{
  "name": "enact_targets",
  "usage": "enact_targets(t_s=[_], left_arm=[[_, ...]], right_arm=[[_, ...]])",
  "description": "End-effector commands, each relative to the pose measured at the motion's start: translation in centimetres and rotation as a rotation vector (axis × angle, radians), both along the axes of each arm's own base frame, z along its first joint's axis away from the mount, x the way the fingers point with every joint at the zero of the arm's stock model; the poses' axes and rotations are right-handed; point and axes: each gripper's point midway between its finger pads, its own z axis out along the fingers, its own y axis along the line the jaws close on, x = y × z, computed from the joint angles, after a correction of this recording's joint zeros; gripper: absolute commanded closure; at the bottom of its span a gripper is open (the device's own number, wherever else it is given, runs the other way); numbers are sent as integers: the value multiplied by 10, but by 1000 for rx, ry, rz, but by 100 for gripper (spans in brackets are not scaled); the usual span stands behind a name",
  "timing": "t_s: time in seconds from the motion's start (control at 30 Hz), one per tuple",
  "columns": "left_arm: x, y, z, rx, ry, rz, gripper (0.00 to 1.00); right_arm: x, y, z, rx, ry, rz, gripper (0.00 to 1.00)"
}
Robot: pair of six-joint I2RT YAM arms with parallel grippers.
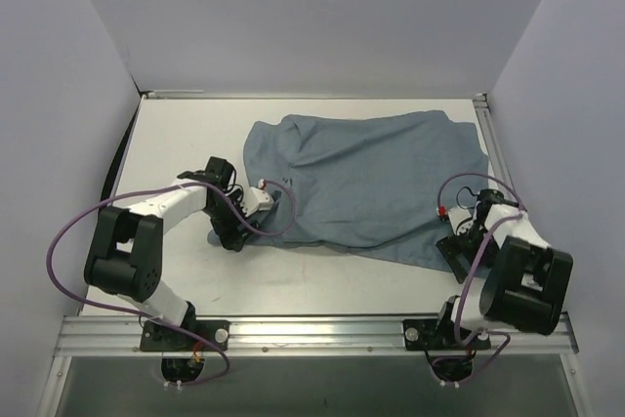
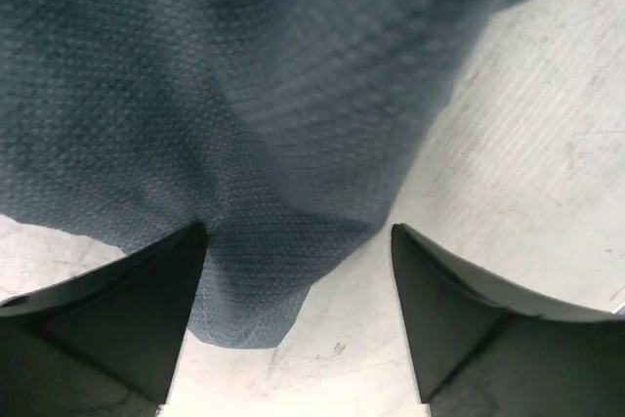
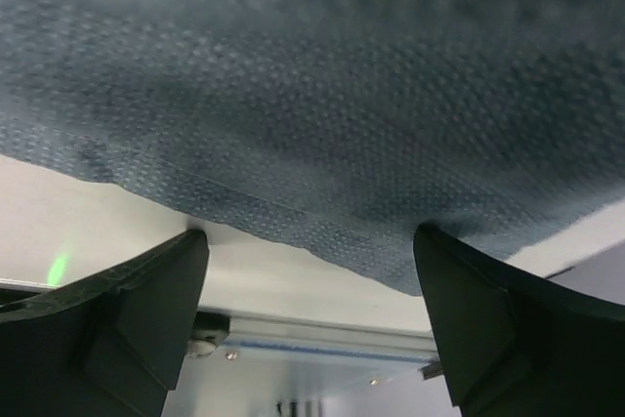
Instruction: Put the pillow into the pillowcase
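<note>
On the table [image 1: 186, 134] the pillowcase [image 1: 371, 178] lies spread. The left gripper [image 2: 298, 231] at its 8 o'clock corner and the right gripper [image 3: 305, 233] at 4 o'clock both gape, holding nothing.

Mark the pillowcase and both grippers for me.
pillowcase [image 1: 371, 173], top view, middle of the fabric.
left gripper [image 2: 298, 227], left wrist view, midway between its open fingertips.
right gripper [image 3: 311, 231], right wrist view, midway between its open fingertips.

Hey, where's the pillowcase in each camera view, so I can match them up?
Top external: pillowcase spread over the middle and right of the picture.
Left wrist: pillowcase fills the upper frame, corner dipping low, left of centre.
Right wrist: pillowcase fills the upper half.
Shared landmark: the white table.
</note>
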Motion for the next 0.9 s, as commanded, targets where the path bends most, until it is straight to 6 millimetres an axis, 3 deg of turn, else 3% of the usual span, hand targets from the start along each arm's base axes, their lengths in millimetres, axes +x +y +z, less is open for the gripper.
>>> enact_targets(t_s=[0.0, 0.03, 0.07, 0.1, 0.13, 0.17, 0.23, 0.3, 0.37, 0.4, 0.47, 0.5, 0.53, 0.6, 0.63, 0.73, 0.77, 0.83, 0.87], left_arm=[[14, 6, -10, 4, -13, -16, 22], [14, 8, -11, -7, -3, 5, 29], [16, 9, -11, -16, 0, 19, 39], [17, 8, -10, -31, 3, 25, 62], [17, 9, -9, -36, 7, 37, 72], [23, 12, -6, -45, 0, 70, 81], [32, 11, 12, -103, -26, 109, 100], [55, 21, 40, -168, -88, 200, 100], [67, 21, 68, -248, -120, 257, 100], [85, 27, 92, -278, -178, 293, 100], [98, 29, 127, -351, -232, 356, 100], [104, 32, 141, -374, -260, 379, 100], [116, 32, 173, -403, -335, 384, 100], [122, 29, 205, -465, -374, 437, 100], [130, 32, 241, -499, -469, 447, 100], [139, 38, 305, -582, -626, 535, 100], [133, 40, 339, -627, -697, 569, 100], [132, 51, 378, -661, -811, 616, 100], [122, 59, 407, -698, -874, 661, 100]], right_arm=[[22, -34, -18, -136, -21, -20, 12], [24, -39, -21, -144, -12, -40, 20], [34, -48, -23, -151, -10, -74, 39], [37, -52, -24, -140, -14, -119, 49], [40, -54, -24, -133, -17, -135, 63], [50, -59, -18, -135, -34, -143, 99], [56, -55, -5, -99, -50, -179, 100], [85, -53, 26, -48, -184, -224, 100], [96, -46, 56, -9, -256, -248, 100], [118, -50, 86, -5, -347, -259, 100], [133, -41, 125, 43, -460, -301, 100], [148, -44, 158, 37, -553, -306, 100], [156, -41, 179, 62, -617, -320, 100], [165, -41, 220, 56, -730, -334, 100], [174, -44, 258, 39, -828, -330, 100], [175, -44, 316, 14, -982, -339, 100], [171, -45, 354, -7, -1081, -336, 100], [162, -50, 387, -32, -1170, -363, 100], [154, -49, 421, -55, -1261, -356, 100]])
